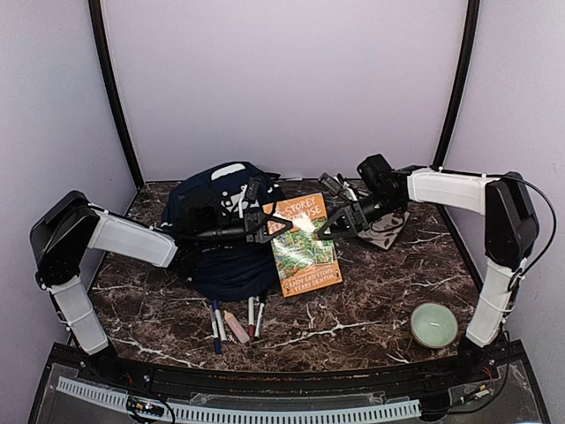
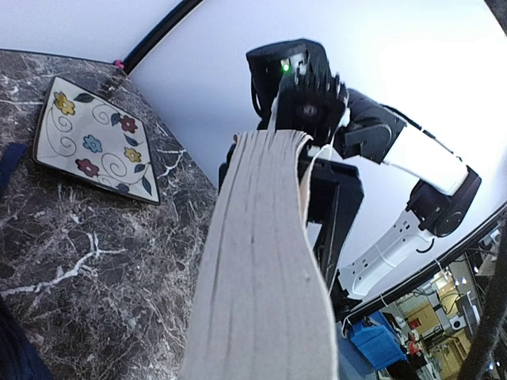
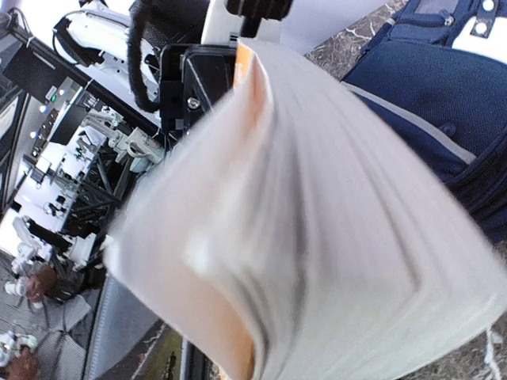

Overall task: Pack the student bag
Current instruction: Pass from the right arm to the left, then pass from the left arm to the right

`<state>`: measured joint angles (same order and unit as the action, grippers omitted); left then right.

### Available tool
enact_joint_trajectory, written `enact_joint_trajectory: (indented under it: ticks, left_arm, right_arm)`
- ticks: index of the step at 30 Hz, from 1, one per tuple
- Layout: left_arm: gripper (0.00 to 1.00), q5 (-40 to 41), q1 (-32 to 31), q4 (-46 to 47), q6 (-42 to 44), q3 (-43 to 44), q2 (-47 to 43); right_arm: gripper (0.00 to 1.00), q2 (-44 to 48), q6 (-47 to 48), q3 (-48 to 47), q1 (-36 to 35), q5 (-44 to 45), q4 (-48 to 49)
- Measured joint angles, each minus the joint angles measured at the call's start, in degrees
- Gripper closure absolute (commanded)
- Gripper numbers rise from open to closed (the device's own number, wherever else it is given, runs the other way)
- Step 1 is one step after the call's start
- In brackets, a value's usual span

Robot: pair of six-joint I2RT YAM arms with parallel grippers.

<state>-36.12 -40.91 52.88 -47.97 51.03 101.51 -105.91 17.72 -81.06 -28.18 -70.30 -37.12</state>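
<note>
Student bag point(image 1: 225, 274) lying left of the book point(image 1: 305, 252), under my left arm point(image 1: 132, 238).
My left gripper point(image 1: 265, 225) is pinching its bag-side edge; my right gripper's point(image 1: 328, 228) state I cannot tell.

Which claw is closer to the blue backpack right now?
Left. The left claw hangs at the right edge of the backpack, on the left side of the book; the right claw is beyond the book, farther away.
</note>
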Motion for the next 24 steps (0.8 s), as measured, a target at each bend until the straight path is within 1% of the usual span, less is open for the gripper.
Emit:
enact_joint_trajectory:
  ticks: [3,6,9,12,16,17,18,19,20,21,22,24]
  left_arm:
    - [1.00,1.8,0.9,0.8,-1.0,-0.9,-1.7]
    - [1.00,3.0,2.3,2.0,-2.1,-1.4,-3.1]
    - [1.00,4.0,3.5,2.8,-3.0,-1.7,-4.0]
    - [1.00,4.1,3.8,3.1,-3.7,-1.7,-4.1]
    - [1.00,4.0,3.8,3.3,-4.4,-1.7,-4.1]
    - [0.97,4.0,3.8,3.3,-4.5,-1.8,-4.1]
    - [0.88,4.0,3.8,3.4,-4.5,-1.8,-4.1]
    - [0.77,4.0,3.8,3.4,-4.5,-1.9,-4.1]
    - [0.67,4.0,3.8,3.1,-4.6,-2.0,-4.1]
    - [0.60,4.1,3.9,2.6,-4.5,-2.0,-4.1]
    - [0.55,4.2,4.0,2.0,-4.2,-2.0,-4.1]
    - [0.49,5.6,4.0,-1.0,-2.3,-1.9,-4.8]
  right_arm:
    - [0.39,0.0,-0.4,1.0,-0.5,-0.7,0.8]
    - [0.42,0.0,-0.9,2.6,-1.0,-1.3,1.7]
    - [0.51,0.0,-1.9,4.0,-1.4,-2.0,2.5]
    - [0.62,-0.1,-2.7,4.2,-1.7,-2.4,2.9]
    - [0.81,-0.8,-4.0,4.1,-1.7,-3.7,3.1]
    - [0.87,-1.1,-4.3,4.0,-1.7,-4.0,3.2]
    - [0.91,-1.6,-4.9,4.0,-1.7,-4.3,3.2]
    - [0.95,-2.0,-4.9,3.9,-1.6,-4.7,3.4]
    - [0.97,-2.3,-5.4,3.9,-1.6,-4.9,3.4]
    - [0.98,-2.8,-5.4,3.8,-1.6,-5.2,3.6]
    - [0.99,-2.9,-5.6,3.8,-1.6,-5.3,3.8]
    - [1.00,-3.0,-6.4,3.8,-1.6,-5.0,3.7]
